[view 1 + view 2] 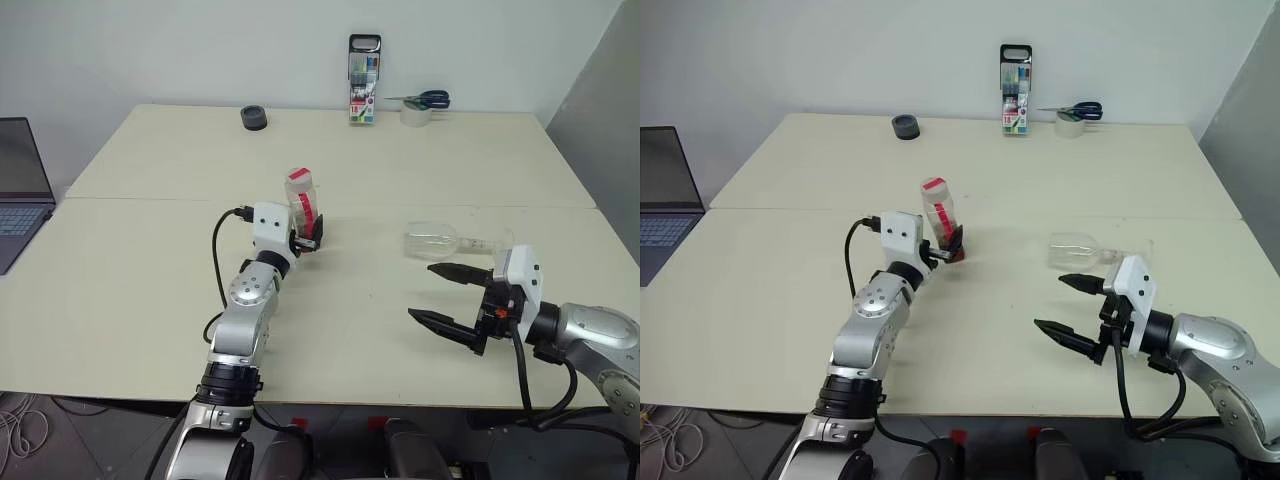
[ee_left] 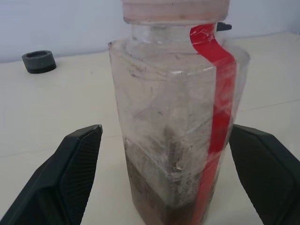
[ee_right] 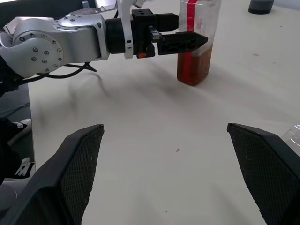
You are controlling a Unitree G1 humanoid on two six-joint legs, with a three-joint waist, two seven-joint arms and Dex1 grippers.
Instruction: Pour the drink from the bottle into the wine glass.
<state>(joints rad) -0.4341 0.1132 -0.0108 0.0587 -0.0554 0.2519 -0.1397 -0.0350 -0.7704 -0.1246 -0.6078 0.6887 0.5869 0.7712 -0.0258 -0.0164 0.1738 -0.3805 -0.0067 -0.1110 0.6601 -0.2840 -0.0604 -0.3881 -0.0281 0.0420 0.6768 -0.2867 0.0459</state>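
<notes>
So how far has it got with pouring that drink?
Nothing poured yet. The capped bottle stands upright, drink low inside, between the open left gripper's fingers, not yet gripped. The wine glass lies on its side, empty, beyond the open right gripper. Gripping, uncapping, righting, pouring remain.

Both eye views look forward and down from above over the whole surface (image 1: 400,330), sharing nearly the same scene. The left wrist view sits close against the bottle (image 2: 178,131); the right wrist view looks low across the surface at that bottle from farther off.
</notes>
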